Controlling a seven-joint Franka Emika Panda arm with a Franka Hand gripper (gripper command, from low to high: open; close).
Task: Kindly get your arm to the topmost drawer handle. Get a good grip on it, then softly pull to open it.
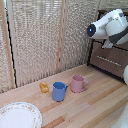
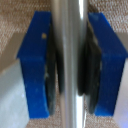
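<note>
In the wrist view the hand [image 2: 70,65] is closing on the drawer handle [image 2: 70,50], the silver bar running between the two blue fingers [image 2: 35,65] with the pads not yet against it on both sides. In the exterior view the arm [image 1: 110,27] sits at the upper right of the frame, against the dark brown drawer front [image 1: 111,61]. On the desk [image 1: 95,105] stand a pink mug [image 1: 77,83], a blue mug [image 1: 59,91] and a white plate [image 1: 19,116] at lower left
</note>
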